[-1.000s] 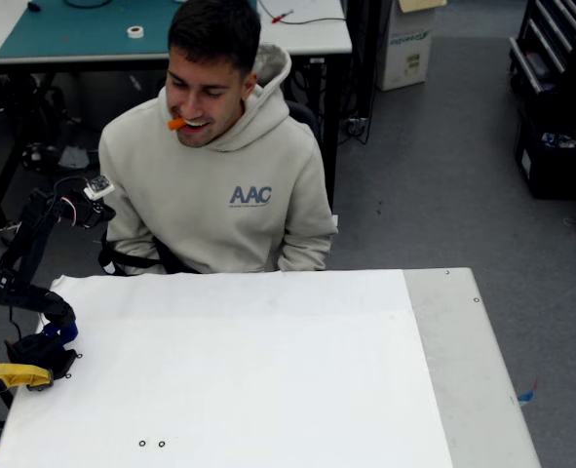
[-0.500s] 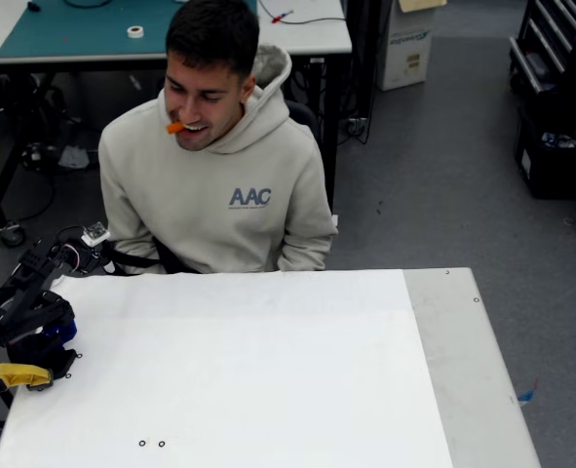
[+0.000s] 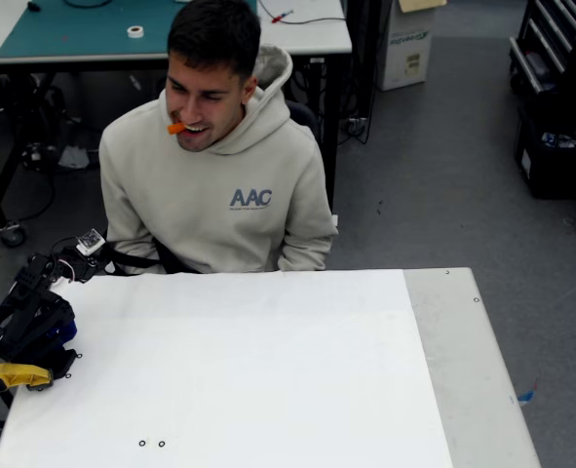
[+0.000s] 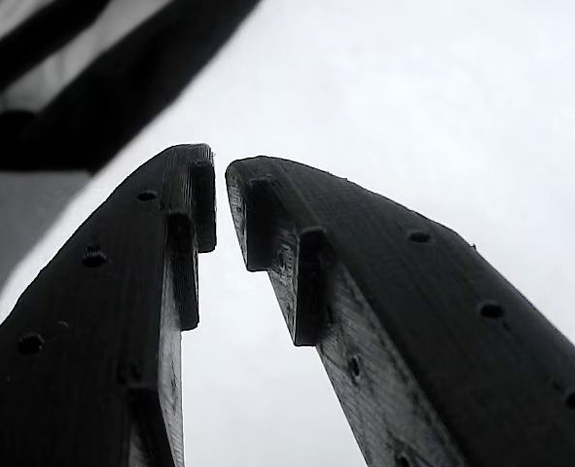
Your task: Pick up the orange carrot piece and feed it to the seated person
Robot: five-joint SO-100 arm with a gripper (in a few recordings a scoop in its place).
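The orange carrot piece [image 3: 175, 128] sticks out of the mouth of the seated person [image 3: 231, 195], who sits behind the white table [image 3: 268, 370] in a beige hoodie. My black arm is folded low at the table's left edge, well below and left of the person's face. Its gripper [image 3: 63, 267] hangs near the table's back-left corner. In the wrist view the gripper [image 4: 219, 199] has its two black fingertips almost touching, with nothing between them, over the white tabletop.
A yellow clamp handle [image 3: 10, 375] sits by the arm's base at the left edge. Behind the person stands a table with a green mat [image 3: 83, 29]. A cardboard box [image 3: 407, 44] and dark shelving [image 3: 551, 97] stand on the floor at the right.
The arm has dropped from a raised pose near the person's shoulder and folded down onto the table's left edge. The carrot piece stays in the person's mouth.
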